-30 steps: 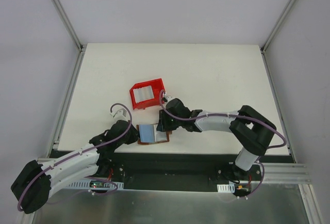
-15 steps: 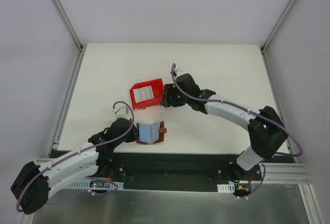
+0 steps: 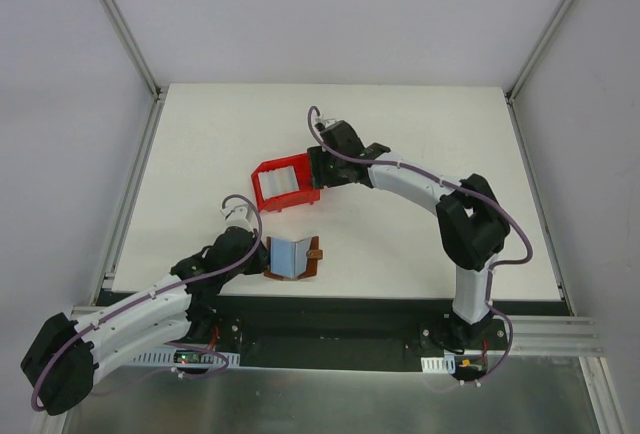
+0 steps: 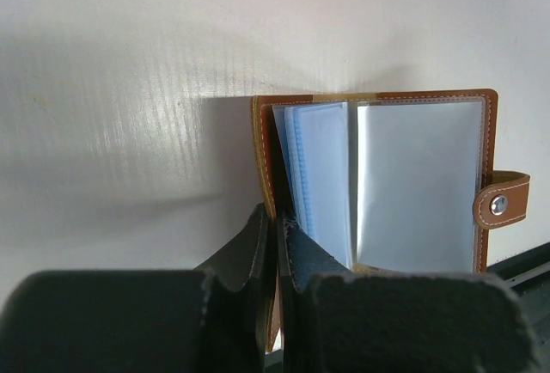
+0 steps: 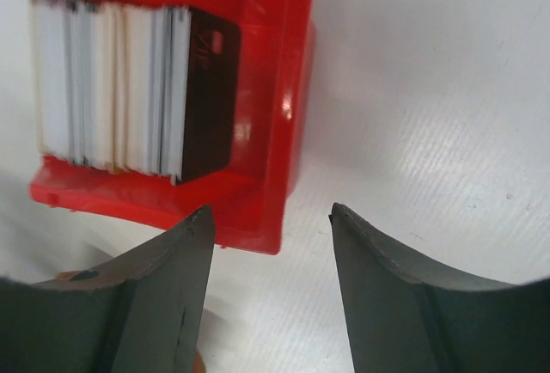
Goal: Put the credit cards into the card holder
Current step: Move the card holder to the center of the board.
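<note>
The brown card holder [image 3: 291, 258] lies open near the table's front edge, its clear pale-blue sleeves [image 4: 417, 184] facing up and a snap strap [image 4: 501, 203] on its right side. My left gripper [image 4: 277, 220] is shut on the holder's left cover edge [image 4: 262, 158]. A stack of credit cards [image 5: 107, 89] stands on edge in the red tray [image 5: 279, 81], with a dark card [image 5: 210, 89] at the stack's right end. My right gripper [image 5: 270, 210] is open and empty, just off the tray's near right corner; from above it [image 3: 318, 170] sits against the tray's [image 3: 266, 194] right side.
Metal rails [image 3: 128, 194] run along the left and right table edges. The white tabletop [image 3: 420, 134] stretches behind and to the right of the tray. My right arm's elbow [image 3: 470, 219] rises over the right half of the table.
My right gripper has left the card holder, swung back to the right side of the red tray and opened wider. The left gripper has kept its hold on the holder.
</note>
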